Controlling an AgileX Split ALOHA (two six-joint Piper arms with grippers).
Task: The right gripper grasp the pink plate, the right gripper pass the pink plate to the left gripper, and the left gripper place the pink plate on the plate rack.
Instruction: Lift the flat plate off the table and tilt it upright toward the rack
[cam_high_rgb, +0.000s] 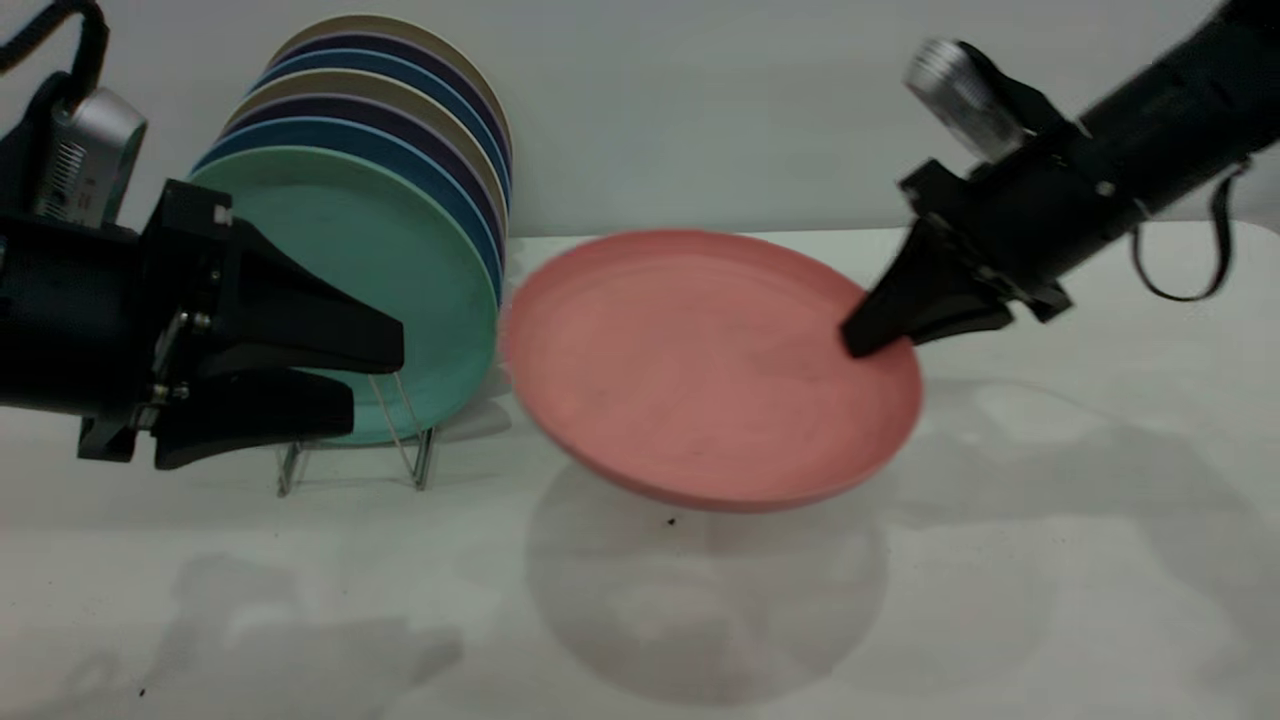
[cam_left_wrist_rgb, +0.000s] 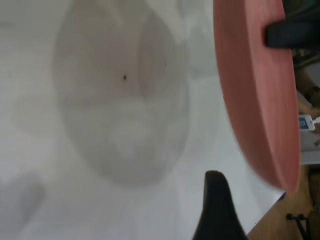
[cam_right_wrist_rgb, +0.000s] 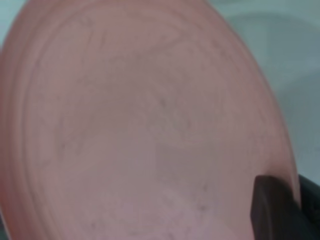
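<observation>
Lab test bench: bare white surface (cam_high_rgb: 1050, 560), plain grey wall (cam_high_rgb: 700, 100), two robot arms, staged plate rack (cam_high_rgb: 400, 455) with coloured plates (cam_high_rgb: 390, 160).

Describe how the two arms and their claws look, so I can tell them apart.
Left claw: black, wedge-shaped, two-fingered, on a thick black arm with a light grey box bearing a striped label and a thick black cable. Right claw: same black wedge, long black arm, silver-grey module on top, thin looping black cable.
</observation>
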